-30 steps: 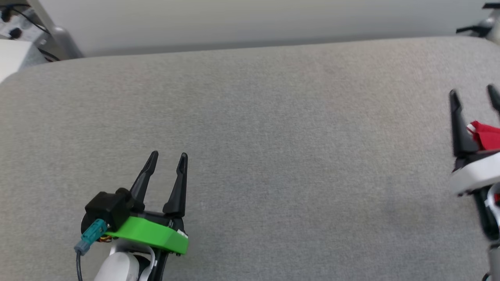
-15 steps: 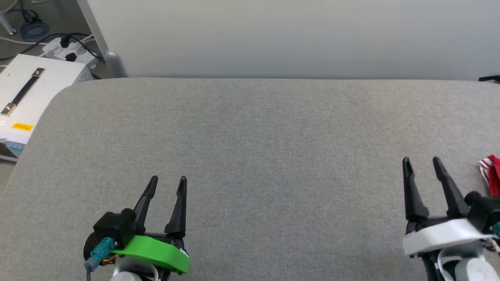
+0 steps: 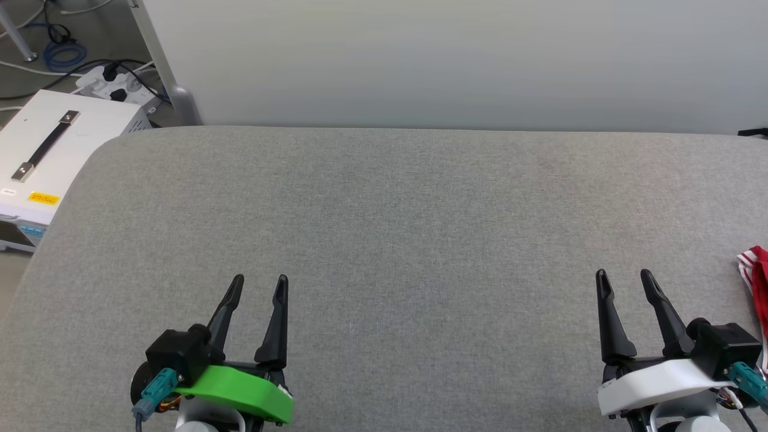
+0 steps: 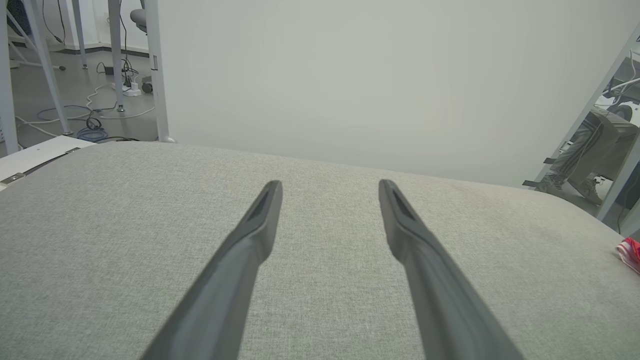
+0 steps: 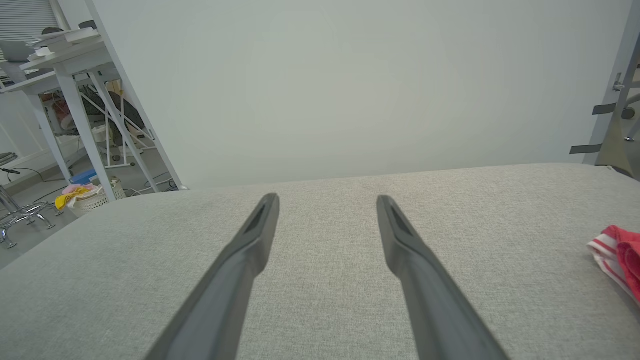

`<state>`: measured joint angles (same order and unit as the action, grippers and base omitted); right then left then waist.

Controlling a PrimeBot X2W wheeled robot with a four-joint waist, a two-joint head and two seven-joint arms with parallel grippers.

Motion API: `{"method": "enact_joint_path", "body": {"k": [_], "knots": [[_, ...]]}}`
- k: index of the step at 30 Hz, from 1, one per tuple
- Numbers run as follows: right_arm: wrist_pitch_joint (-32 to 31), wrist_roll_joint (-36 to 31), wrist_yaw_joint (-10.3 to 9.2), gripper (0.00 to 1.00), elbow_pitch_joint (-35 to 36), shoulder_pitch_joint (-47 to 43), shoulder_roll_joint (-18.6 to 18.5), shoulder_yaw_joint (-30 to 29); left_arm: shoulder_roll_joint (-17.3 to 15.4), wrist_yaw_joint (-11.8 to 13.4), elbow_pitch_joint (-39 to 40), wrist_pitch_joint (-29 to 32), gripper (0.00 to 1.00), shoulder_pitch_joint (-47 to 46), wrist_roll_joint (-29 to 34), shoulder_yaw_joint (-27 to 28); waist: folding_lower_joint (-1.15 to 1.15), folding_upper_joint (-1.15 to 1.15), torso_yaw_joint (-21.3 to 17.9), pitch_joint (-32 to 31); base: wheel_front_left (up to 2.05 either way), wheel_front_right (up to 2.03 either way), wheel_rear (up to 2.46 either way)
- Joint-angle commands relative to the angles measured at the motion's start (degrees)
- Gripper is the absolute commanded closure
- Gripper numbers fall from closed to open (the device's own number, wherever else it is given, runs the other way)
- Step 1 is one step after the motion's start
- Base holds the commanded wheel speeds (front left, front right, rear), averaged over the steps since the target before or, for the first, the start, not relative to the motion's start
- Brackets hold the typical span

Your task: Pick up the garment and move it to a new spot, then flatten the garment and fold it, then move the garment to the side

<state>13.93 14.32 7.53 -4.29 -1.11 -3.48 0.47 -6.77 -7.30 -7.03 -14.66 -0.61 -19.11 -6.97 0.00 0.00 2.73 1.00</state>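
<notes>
Head view: left gripper (image 3: 260,279) and right gripper (image 3: 624,273) jaws apart; garment (image 3: 756,271) at right, white case (image 3: 57,153) left.

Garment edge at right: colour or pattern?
The garment is red with red-white striped trim; right wrist view shows it best.

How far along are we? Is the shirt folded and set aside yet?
Looks done: the garment lies at the table's right edge, apart from both grippers, so seemingly set aside; the frame cuts most of it off, so the fold is unconfirmed. In hand: nothing; the left gripper and right gripper are open and empty. Left: checking the fold.
</notes>
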Motion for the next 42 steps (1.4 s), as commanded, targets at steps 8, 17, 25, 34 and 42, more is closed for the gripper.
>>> {"method": "enact_joint_path", "body": {"k": [8, 17, 25, 34, 42], "knots": [[0.7, -0.6, -0.04, 0.0, -0.1, -0.7, 0.4, 0.0, 0.4, -0.2, -0.1, -0.3, 0.0, 1.3, 0.3, 0.2, 0.0, 0.0, 0.0, -0.2, 0.0, 0.0, 0.0], [0.8, -0.9, -0.04, 0.0, -0.1, -0.1, 0.5, 0.2, 0.4, -0.2, -0.3, -0.3, 0.0, 0.7, -0.1, 0.1, 0.0, 0.0, 0.0, 0.5, 0.0, 0.0, 0.0], [0.0, -1.0, 0.0, 1.0, 0.2, 0.0, 0.4, 0.0, 0.2, 0.2, 0.0, 0.6, 1.0, 0.5, 0.5, 0.2, 0.0, 0.0, -0.1, 0.5, 0.0, 0.0, 0.0], [-1.0, -2.0, 0.0, 1.0, 0.5, 0.1, 0.4, 0.0, 0.5, 0.8, 0.5, 1.6, 1.0, 0.5, 1.9, 0.7, 0.0, 0.0, -0.3, 0.4, 0.0, 0.0, 0.0], [-1.9, -2.8, -0.01, 1.0, 0.7, 0.2, 0.4, 0.0, 0.7, 1.2, 1.0, 2.5, 1.0, 0.5, 3.1, 1.1, 0.0, 0.0, -0.5, 0.3, 0.0, 0.0, 0.0]]}}
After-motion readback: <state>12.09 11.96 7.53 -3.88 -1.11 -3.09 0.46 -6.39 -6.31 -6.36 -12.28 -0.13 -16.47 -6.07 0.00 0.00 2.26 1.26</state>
